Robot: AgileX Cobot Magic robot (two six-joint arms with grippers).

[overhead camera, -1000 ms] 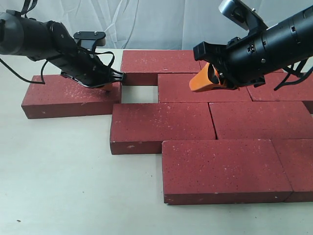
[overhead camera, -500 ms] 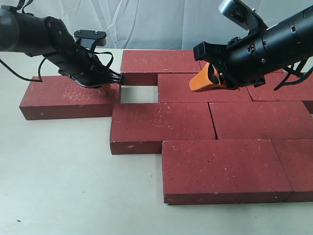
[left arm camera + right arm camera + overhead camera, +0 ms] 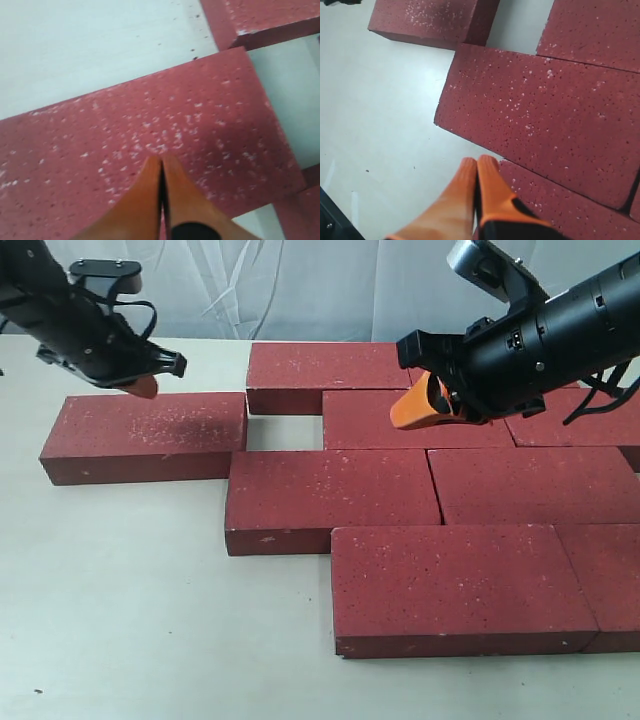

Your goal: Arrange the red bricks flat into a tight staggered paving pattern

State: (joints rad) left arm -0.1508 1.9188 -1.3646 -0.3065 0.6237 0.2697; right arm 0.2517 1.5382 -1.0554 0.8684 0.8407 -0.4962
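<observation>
Several red bricks lie flat in staggered rows on the pale table (image 3: 130, 610). One brick (image 3: 145, 435) (image 3: 150, 145) sits at the far left, its right end close to a small bare gap (image 3: 284, 432) in the pattern. My left gripper (image 3: 143, 388) (image 3: 161, 162) hovers just above that brick's back edge, its orange fingers pressed together on nothing. My right gripper (image 3: 410, 408) (image 3: 477, 162) hangs shut and empty over the second-row brick (image 3: 415, 420). The right wrist view shows the middle brick (image 3: 535, 115) and the left brick (image 3: 427, 20).
A white cloth backdrop (image 3: 300, 290) hangs behind the table. Bare table surface stretches along the front and the left. The back-row brick (image 3: 325, 375) lies next to the gap.
My left gripper has lifted off the left brick's right end and drawn back to the left, above that brick's far edge. The right arm has stayed still.
</observation>
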